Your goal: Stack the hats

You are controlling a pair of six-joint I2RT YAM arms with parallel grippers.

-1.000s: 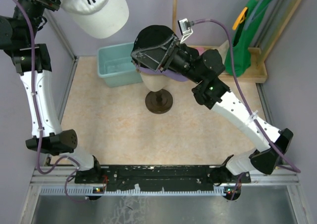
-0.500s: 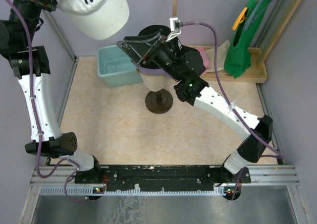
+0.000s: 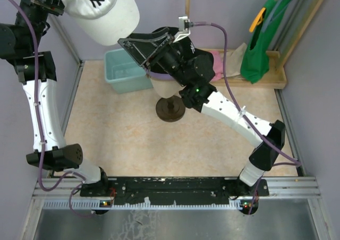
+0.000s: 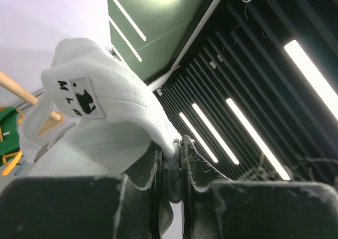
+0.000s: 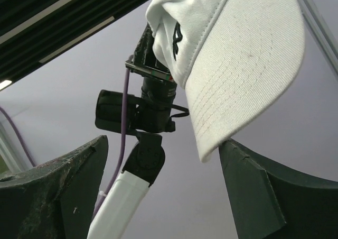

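Observation:
My left gripper [image 3: 53, 0] is shut on the back of the white cap [image 3: 103, 9] with the dark logo and holds it high at the far left. The left wrist view shows its fabric [image 4: 105, 128] pinched between the fingers of that gripper [image 4: 170, 165]. My right gripper [image 3: 139, 48] is open and raised beside the cap's brim. In the right wrist view the brim [image 5: 237, 75] hangs between the jaws of the right gripper [image 5: 163, 191], close to the right finger [image 5: 264, 196]. The purple cap [image 3: 159, 76] and the tan cap [image 3: 167, 88] sit on the stand [image 3: 170, 110]. The black cap is partly hidden by the right arm.
A teal bin [image 3: 125, 70] stands behind the stand on the left. A pink cloth [image 3: 218, 63] lies on a wooden rack [image 3: 268, 78] at the back right, and a green top [image 3: 260, 38] hangs above it. Walls enclose the sides.
My right gripper has swung up and to the left, away from the caps on the stand and toward the white cap's brim. The left gripper still holds the white cap, which has barely moved.

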